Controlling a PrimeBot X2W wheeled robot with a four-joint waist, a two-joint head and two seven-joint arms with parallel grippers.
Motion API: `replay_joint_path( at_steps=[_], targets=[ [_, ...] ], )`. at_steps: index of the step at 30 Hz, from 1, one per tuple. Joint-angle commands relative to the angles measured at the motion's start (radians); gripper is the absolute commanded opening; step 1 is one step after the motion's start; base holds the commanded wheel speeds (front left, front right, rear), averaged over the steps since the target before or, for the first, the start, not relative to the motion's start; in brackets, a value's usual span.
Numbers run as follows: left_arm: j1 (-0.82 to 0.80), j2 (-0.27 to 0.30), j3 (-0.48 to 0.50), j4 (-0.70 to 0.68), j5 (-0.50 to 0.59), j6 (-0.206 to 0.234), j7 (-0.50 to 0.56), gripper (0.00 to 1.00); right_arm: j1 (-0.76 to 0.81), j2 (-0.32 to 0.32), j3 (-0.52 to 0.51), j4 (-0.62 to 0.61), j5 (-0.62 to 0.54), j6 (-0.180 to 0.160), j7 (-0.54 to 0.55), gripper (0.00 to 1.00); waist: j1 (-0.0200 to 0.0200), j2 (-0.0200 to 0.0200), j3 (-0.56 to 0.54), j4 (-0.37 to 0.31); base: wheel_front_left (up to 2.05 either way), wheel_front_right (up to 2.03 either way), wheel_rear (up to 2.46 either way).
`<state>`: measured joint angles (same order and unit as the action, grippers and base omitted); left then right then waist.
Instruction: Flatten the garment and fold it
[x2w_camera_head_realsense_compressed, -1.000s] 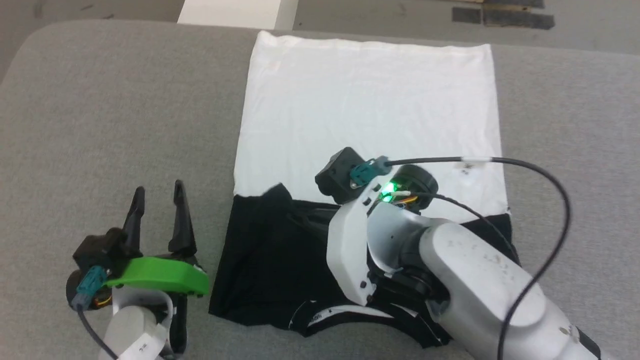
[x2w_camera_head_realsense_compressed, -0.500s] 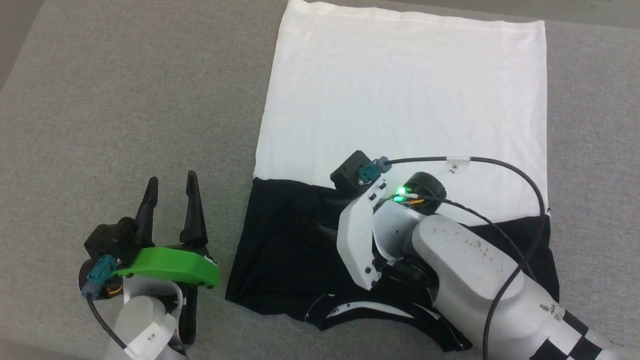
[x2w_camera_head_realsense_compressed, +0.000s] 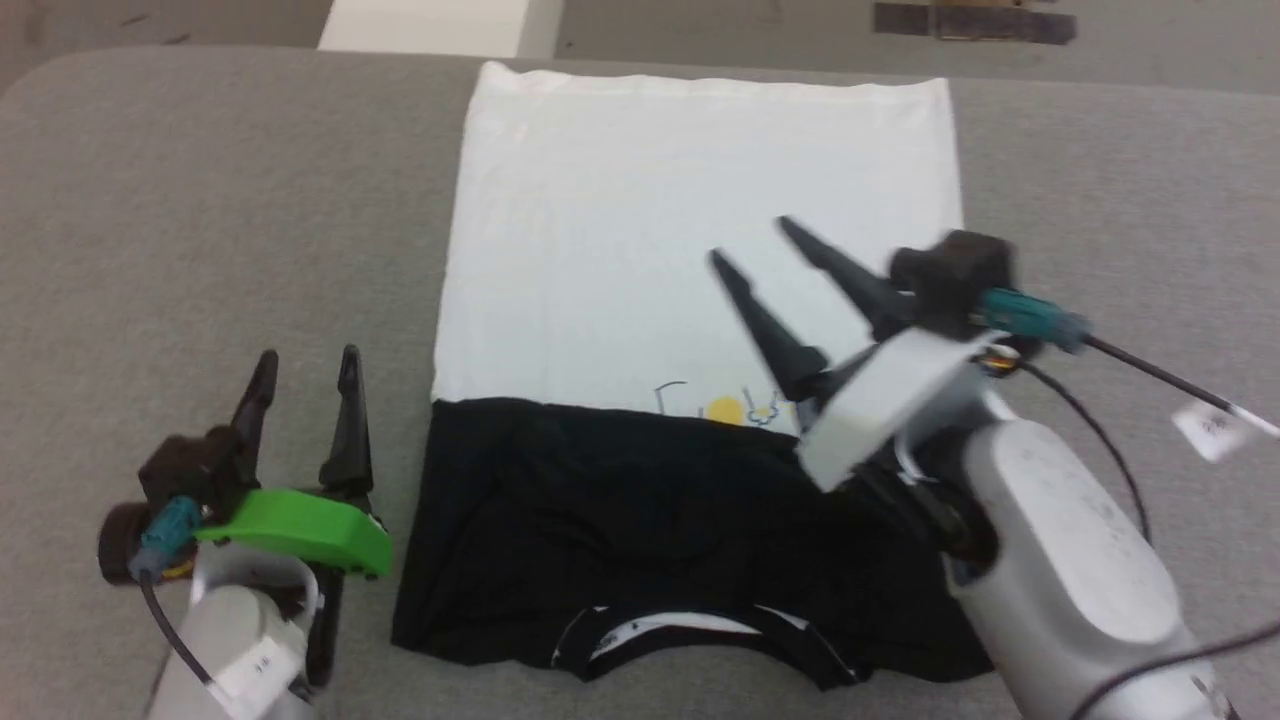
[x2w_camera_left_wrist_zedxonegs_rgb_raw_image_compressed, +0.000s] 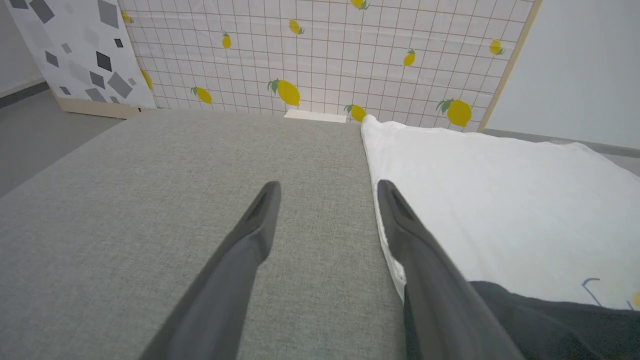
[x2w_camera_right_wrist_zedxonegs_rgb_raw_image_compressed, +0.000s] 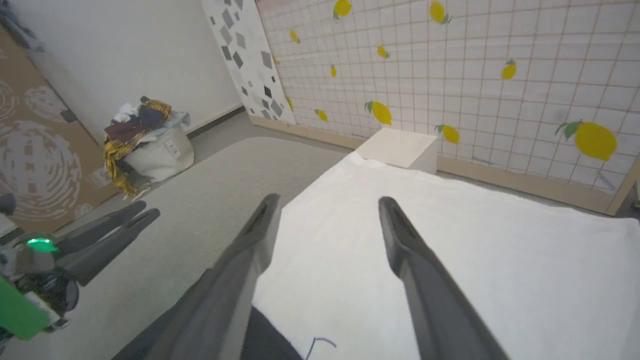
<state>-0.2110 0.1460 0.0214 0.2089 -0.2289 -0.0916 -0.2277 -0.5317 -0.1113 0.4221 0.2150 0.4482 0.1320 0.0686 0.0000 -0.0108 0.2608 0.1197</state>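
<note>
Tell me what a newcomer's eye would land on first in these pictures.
The garment stands out first: a white shirt spread flat on the grey surface, with black sleeves and collar lying across its near end. The right gripper hangs over the shirt's right side, jaws open, and the left gripper, also open, sits off the shirt's left edge. Beyond it all, the lemon-patterned wall catches the eye.

Head view downward, wrist views low, all sharing the garment
</note>
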Motion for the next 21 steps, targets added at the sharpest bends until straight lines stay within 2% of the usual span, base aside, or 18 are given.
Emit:
replay_joint_path(
  at_steps=[1,5,9,13,21],
  targets=[
    [-0.034,0.026,-0.006,-0.008,0.004,-0.01,0.017,1.0,0.04,0.009,-0.047,-0.036,-0.035,-0.001,-0.014,1.0,0.0,0.0108,-0.024,-0.076,0.0,0.0,0.0],
    [-0.146,0.115,-0.031,-0.02,-0.006,-0.027,0.121,1.0,0.149,0.043,-0.218,-0.172,-0.148,-0.001,-0.019,1.0,0.0,0.0108,0.035,-0.138,0.0,0.0,0.0],
    [-0.286,0.195,-0.051,-0.019,-0.044,-0.035,0.248,1.0,0.216,0.058,-0.304,-0.276,-0.2,-0.001,-0.003,1.0,0.0,0.0108,0.115,-0.192,0.0,0.0,0.0],
    [-0.43,0.262,-0.073,-0.015,-0.088,-0.038,0.375,1.0,0.245,0.06,-0.348,-0.344,-0.191,-0.001,-0.009,1.0,0.0,0.0108,0.207,-0.241,0.0,0.0,0.0],
    [-0.68,0.382,-0.084,0.02,-0.17,-0.038,0.651,1.0,0.264,0.061,-0.376,-0.396,-0.143,-0.001,-0.042,1.0,0.0,0.0108,0.376,-0.333,0.0,0.0,0.0]
  ],
)
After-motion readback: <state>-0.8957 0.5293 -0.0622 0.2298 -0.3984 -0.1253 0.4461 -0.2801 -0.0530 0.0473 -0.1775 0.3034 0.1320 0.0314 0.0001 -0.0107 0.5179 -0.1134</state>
